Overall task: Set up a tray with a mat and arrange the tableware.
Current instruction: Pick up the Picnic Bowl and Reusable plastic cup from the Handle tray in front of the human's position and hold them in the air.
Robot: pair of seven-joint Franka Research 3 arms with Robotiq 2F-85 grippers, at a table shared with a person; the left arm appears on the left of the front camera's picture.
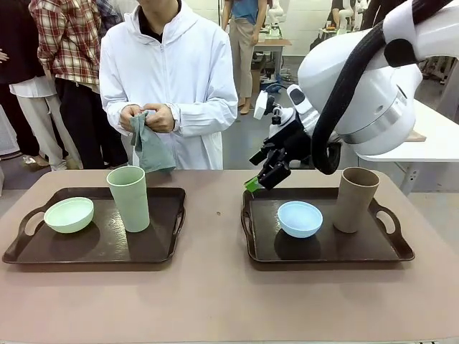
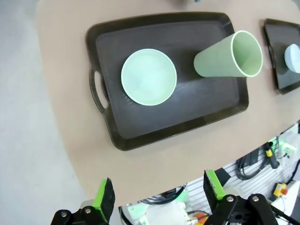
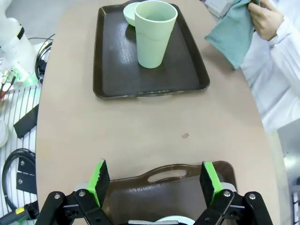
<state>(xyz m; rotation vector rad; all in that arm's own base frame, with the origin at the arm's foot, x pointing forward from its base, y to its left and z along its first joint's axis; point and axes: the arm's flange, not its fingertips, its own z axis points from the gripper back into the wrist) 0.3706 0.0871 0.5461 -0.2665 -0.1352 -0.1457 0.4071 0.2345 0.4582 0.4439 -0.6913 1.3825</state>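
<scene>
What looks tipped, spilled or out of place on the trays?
Nothing stands out. The green cup and green bowl sit upright on the left tray, the blue bowl and tan cup on the right tray. A small dark speck marks the table between them.

Our right gripper hangs with its 2 green-padded fingers spread wide over the handle end of the near tray. We see a sliver of the light blue bowl at the bottom edge. Across the tan table, the far tray carries the upright pale green cup, with the pale green bowl just behind it. At top right a person's hand holds a teal cloth.
</scene>
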